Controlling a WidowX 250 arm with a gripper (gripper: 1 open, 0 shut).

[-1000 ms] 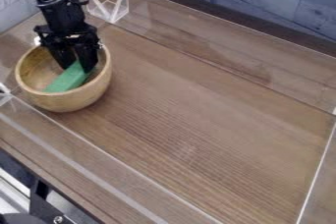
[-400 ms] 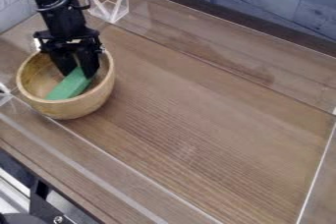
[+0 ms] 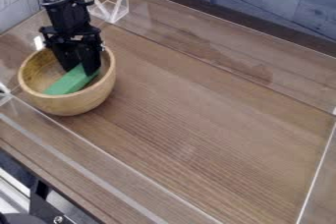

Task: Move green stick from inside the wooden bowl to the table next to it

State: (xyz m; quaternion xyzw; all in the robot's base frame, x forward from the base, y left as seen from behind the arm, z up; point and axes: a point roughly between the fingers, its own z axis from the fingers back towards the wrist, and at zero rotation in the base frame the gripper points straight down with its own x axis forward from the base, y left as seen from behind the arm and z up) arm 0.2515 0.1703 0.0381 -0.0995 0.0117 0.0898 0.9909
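Since the earlier frame the black gripper had shifted a little toward the right of the view, its arm reaching down from the top left corner, and the wooden bowl had edged slightly the same way. The green stick was inside the bowl, as before, lying on a slant with its upper end at the gripper's fingers and its lower end toward the near wall. Whether the fingers were clamped on it or merely beside it could not be told; the dark parts blurred together there.

The stick was flat, straight-edged and bright green, matt in look. The bowl around it was round and pale tan, with a thick, smooth rim and a darker, warmer tone on its outer wall. Gripper and arm, all dark and jointed, covered part of the bowl's far side and the stick's upper end.

The bowl stood at the left side of the table, whose brown top showed fine wood grain running along it. The bowl's wall rose around the stick, between it and the tabletop. Whitish, clear-looking edging ran along the table's sides. Beyond the far edge were blue-grey boards, and at the lower left, below the table's edge, lay dark metal parts.
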